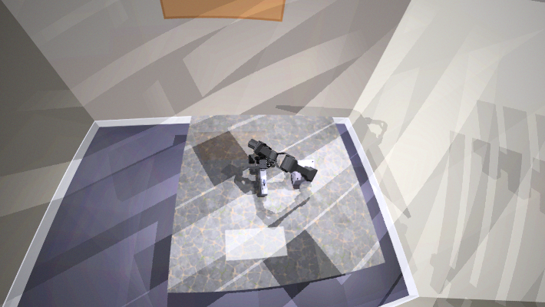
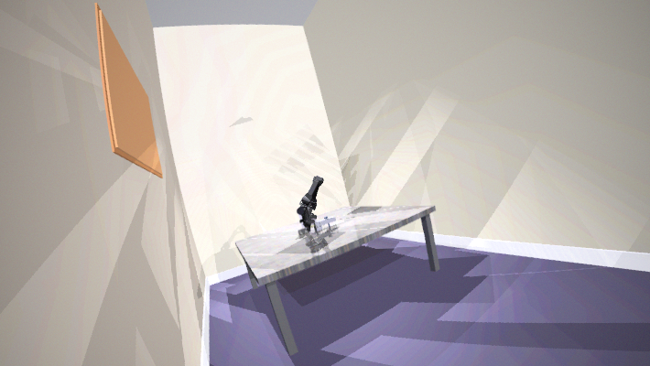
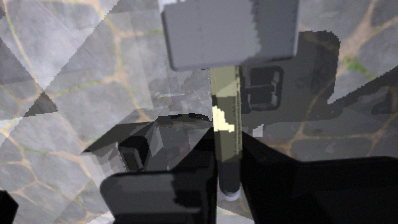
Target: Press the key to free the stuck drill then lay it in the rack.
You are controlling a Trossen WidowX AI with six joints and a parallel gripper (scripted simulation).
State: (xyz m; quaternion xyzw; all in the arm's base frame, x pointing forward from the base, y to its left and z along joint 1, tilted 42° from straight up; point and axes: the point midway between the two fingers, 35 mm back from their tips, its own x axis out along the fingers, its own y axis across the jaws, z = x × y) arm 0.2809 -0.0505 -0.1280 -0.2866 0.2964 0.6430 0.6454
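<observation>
The drill [image 3: 227, 145] shows in the wrist view as a straight yellowish shaft with a dark part and a pale tip at its lower end. Its upper end meets the underside of a grey block [image 3: 230, 35]. My gripper [image 3: 221, 131] is shut on the drill's shaft below this block, one black finger on each side. In the top view a long pale body [image 1: 262, 183] stands beside the gripper end of the arm. The key and the drill's upper end cannot be made out. I cannot tell which part is the rack.
A pale rectangle [image 1: 255, 243] lies toward the table's front in the top view. A small lavender-grey object [image 1: 295, 179] is beside the arm's base. A dark-slotted object [image 3: 132, 152] is low on the left in the wrist view. The table [image 1: 326, 238] [image 2: 270, 261] carries broad shadows.
</observation>
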